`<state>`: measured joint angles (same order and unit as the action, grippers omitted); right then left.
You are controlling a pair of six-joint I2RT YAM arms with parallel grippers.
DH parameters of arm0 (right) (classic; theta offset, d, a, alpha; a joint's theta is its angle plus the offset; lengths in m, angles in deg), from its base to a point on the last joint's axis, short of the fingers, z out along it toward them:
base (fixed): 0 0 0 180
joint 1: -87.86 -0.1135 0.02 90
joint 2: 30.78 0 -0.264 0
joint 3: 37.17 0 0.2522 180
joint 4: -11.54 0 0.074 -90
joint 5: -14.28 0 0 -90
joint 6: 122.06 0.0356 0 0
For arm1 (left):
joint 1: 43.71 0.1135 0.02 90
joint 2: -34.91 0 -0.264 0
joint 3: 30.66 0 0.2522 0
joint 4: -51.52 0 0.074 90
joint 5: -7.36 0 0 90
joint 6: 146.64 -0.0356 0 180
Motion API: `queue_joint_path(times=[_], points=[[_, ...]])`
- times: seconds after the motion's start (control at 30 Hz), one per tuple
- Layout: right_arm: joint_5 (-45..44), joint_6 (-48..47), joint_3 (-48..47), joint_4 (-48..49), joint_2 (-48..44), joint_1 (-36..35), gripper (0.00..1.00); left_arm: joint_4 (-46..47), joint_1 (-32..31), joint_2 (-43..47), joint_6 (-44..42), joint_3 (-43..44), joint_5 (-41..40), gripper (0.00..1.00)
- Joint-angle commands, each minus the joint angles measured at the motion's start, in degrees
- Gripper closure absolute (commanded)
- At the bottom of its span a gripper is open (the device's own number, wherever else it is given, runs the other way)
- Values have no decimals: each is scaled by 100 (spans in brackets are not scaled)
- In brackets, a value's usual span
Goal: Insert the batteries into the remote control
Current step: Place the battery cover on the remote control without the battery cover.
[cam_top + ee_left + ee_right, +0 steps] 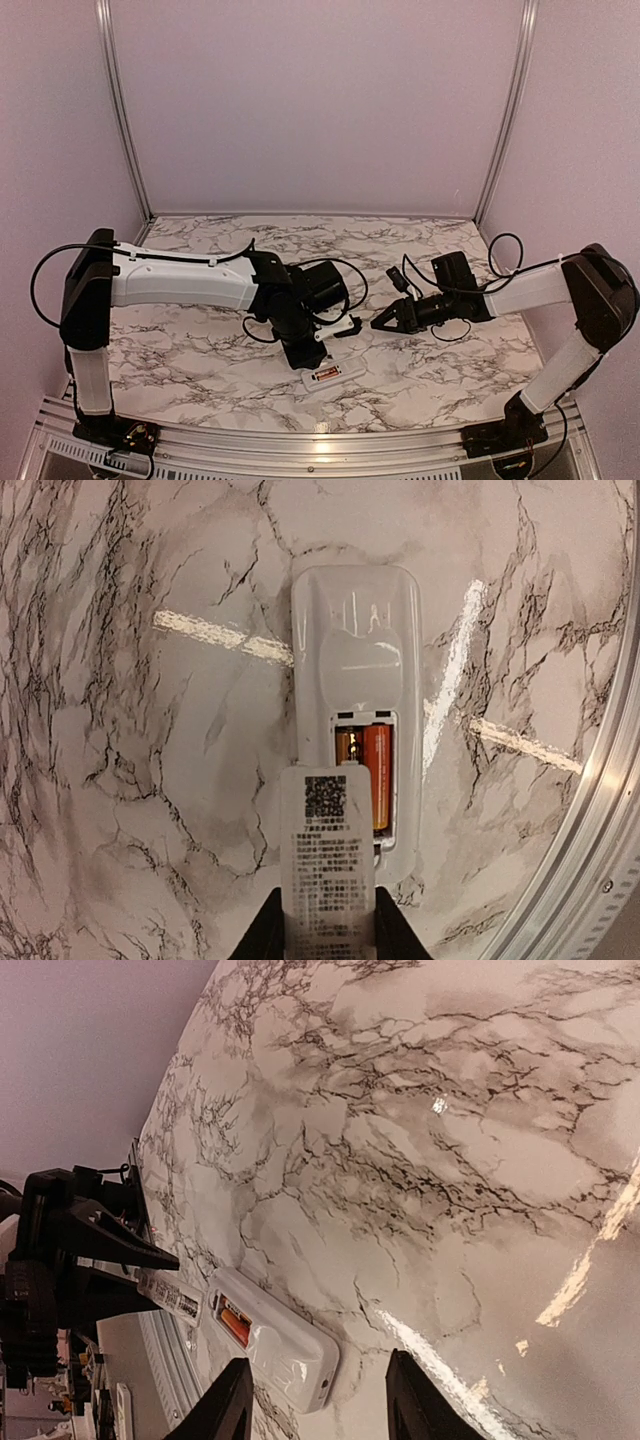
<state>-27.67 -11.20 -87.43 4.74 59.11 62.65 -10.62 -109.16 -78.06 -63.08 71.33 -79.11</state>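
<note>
At the near edge of the worktop [200, 372] a metal rail [300, 447] runs from side to side, and the bases of both arms stand on it. A little beyond the rail, about in the middle between the two bases, the remote control [337, 375] lies flat on the marble-patterned surface with its plain white back up. Its battery recess is uncovered, and the batteries [375, 775] lie inside it side by side, coppery-orange, along the length of the remote control.

The left tool [311, 361] hangs over the end of the remote control where the recess is and points down. Its two dark fingers [262, 932] are pinching a white battery cover [328, 855] by its edges. The cover carries a label with a square code and small printed lines. In the left wrist view the cover overlaps the lower left corner of the remote control and part of the recess. Whether it touches the remote control, I cannot tell.

Further back and to the right, the right tool [382, 323] hovers above the worktop and points toward the left tool. Its fingers [228, 1400] are spread and nothing is between them. In its own view the remote control lies just beside its left finger, apart from it.

Behind both arms the worktop continues to pale lilac walls [320, 100].
</note>
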Motion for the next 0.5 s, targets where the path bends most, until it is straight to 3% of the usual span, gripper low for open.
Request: queue_joint_path(times=[0.0, 0.47], points=[[14, -110, -128, -20, 29, 36, 56, -497, -51, -265, 90, 360, -196, 79], [21, -145, -110, -2, 90, 42, 55, -637, -199, -640, 148, 730, 70, 77]])
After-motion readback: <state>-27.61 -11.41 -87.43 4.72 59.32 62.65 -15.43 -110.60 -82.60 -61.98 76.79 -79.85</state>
